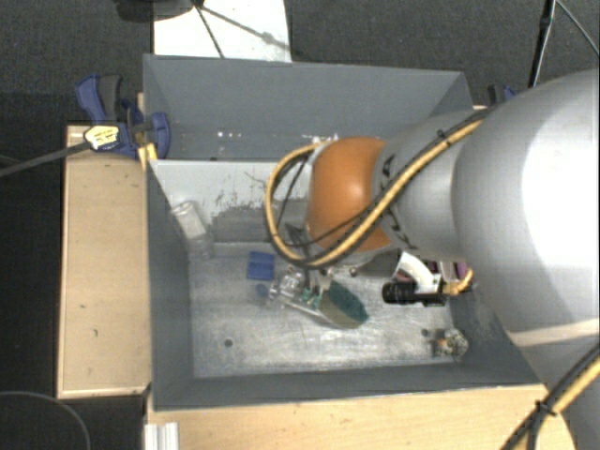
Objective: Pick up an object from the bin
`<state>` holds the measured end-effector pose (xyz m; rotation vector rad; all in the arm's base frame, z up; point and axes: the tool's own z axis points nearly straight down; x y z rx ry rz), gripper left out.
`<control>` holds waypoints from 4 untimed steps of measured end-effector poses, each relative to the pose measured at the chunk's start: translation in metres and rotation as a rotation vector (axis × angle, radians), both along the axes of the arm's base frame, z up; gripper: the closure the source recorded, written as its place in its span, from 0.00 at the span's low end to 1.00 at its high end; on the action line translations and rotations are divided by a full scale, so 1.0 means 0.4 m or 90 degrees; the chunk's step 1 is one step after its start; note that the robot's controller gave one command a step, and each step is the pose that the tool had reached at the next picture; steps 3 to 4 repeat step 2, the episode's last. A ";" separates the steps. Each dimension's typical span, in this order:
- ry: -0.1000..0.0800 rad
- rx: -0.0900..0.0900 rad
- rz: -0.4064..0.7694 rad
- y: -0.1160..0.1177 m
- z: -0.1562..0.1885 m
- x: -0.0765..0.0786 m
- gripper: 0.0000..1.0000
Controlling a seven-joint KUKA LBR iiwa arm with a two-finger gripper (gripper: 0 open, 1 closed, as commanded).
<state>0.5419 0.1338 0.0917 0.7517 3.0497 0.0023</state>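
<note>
My gripper (315, 276) reaches down under the arm's orange cover to the middle of the bin floor. Right below it lies a clear plastic piece with a green part (298, 296), and a dark green oval thing (345, 307) touches that piece on its right. A small blue block (260, 268) rests just left of the gripper. I cannot see whether anything is between the fingers.
A clear plastic cup (191, 225) lies against the bin's left wall. A black cylinder (411, 294) and a white piece (416, 271) lie to the right under the arm. A small brownish thing (448, 343) sits in the front right corner.
</note>
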 end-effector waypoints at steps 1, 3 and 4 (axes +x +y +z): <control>-0.005 0.001 0.003 0.040 0.239 0.015 1.00; -0.004 0.000 0.280 0.102 0.363 0.007 1.00; -0.004 0.000 0.280 0.102 0.363 0.007 1.00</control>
